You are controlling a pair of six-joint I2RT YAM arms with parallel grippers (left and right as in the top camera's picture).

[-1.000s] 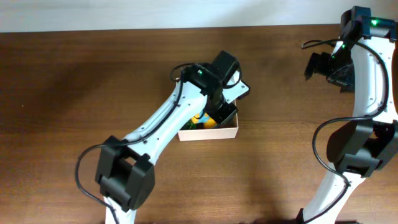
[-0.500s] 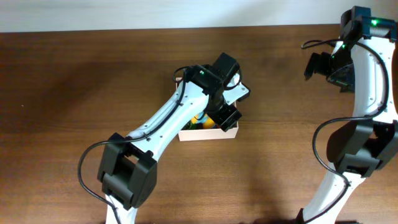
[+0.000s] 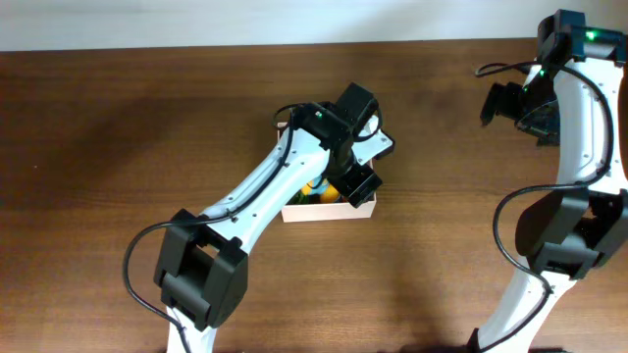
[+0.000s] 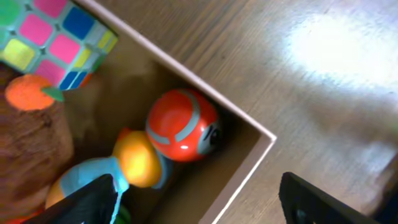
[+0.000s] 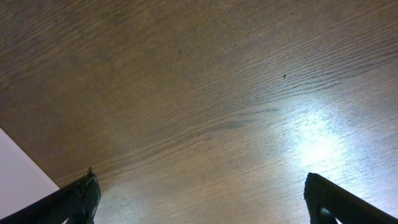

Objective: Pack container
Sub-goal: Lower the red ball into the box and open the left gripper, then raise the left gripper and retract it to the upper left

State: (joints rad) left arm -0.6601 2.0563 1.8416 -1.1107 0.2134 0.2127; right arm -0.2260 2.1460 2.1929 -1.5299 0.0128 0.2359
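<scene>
The container (image 3: 358, 209) sits mid-table under the left arm, already holding a red ball (image 4: 181, 124) in its corner, a colour cube (image 4: 53, 37) and a blue-and-yellow toy (image 4: 134, 162). The left gripper (image 4: 198, 205) hangs over that corner, spread and empty. With no loose toys in view, packing looks nearly done. The thin wall lies close below its fingers, while the right gripper (image 5: 205, 199), also spread and empty, waits well apart over bare wood.

The left arm (image 3: 265, 186) stretches toward the middle, left gripper (image 4: 199, 202) spread wide (aimed downward); the right gripper (image 5: 200, 196), likewise spread, seemingly hovers far right.
</scene>
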